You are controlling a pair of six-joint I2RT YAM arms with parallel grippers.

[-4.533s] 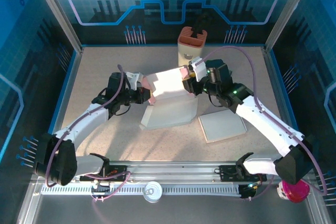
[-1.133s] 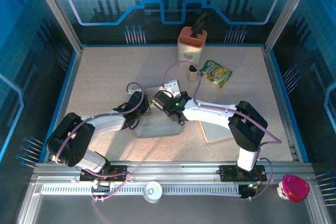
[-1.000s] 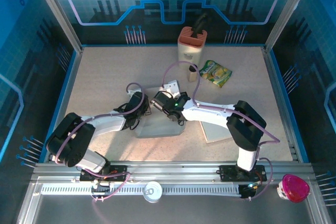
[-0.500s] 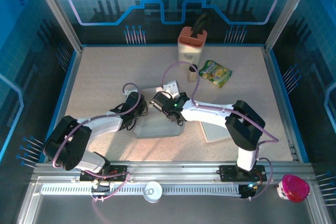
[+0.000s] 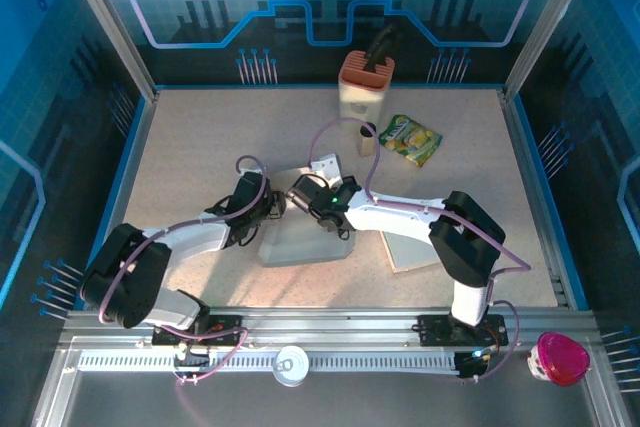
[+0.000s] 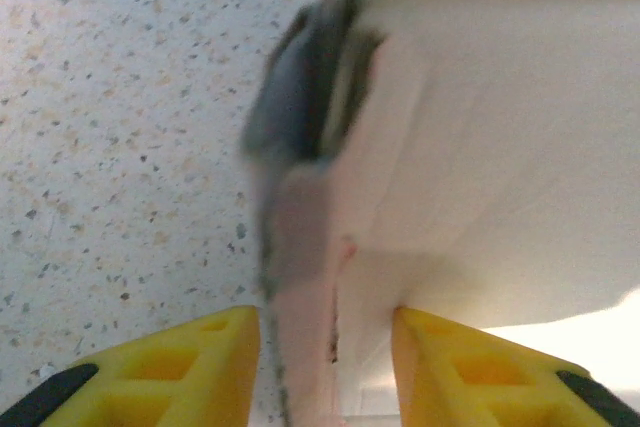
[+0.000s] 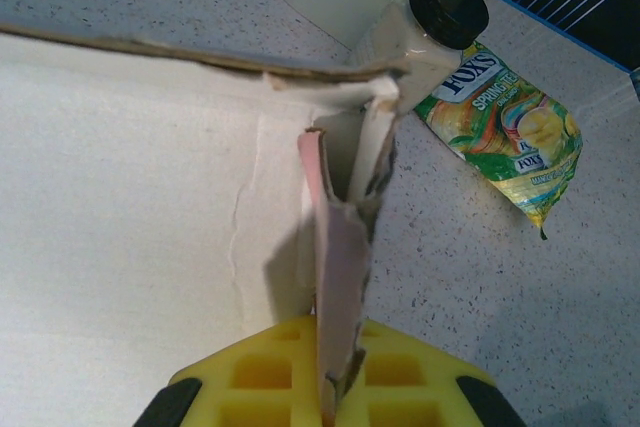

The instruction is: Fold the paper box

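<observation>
The white paper box (image 5: 300,242) lies low on the table centre, partly folded. My right gripper (image 5: 305,192) is at its right edge; in the right wrist view the gripper (image 7: 340,367) is shut on an upright pinkish flap (image 7: 335,257), beside the box's broad white panel (image 7: 130,197). My left gripper (image 5: 265,204) is at the box's left edge. In the left wrist view the left gripper (image 6: 325,367) stands open astride a blurred pinkish wall edge (image 6: 300,277), and a gap shows next to the right finger (image 6: 480,377).
A flat white sheet (image 5: 405,252) lies under the right arm. At the back stand an orange-topped holder (image 5: 365,82), a small black-capped bottle (image 5: 367,139) and a green-yellow snack bag (image 5: 413,139). A can (image 5: 291,364) and a pink-lidded cup (image 5: 560,359) sit by the front rail.
4.5 s ago both grippers held the box raised at mid-table; now it is down on the table. Over the last second the left arm shifted slightly; the right barely moved.
</observation>
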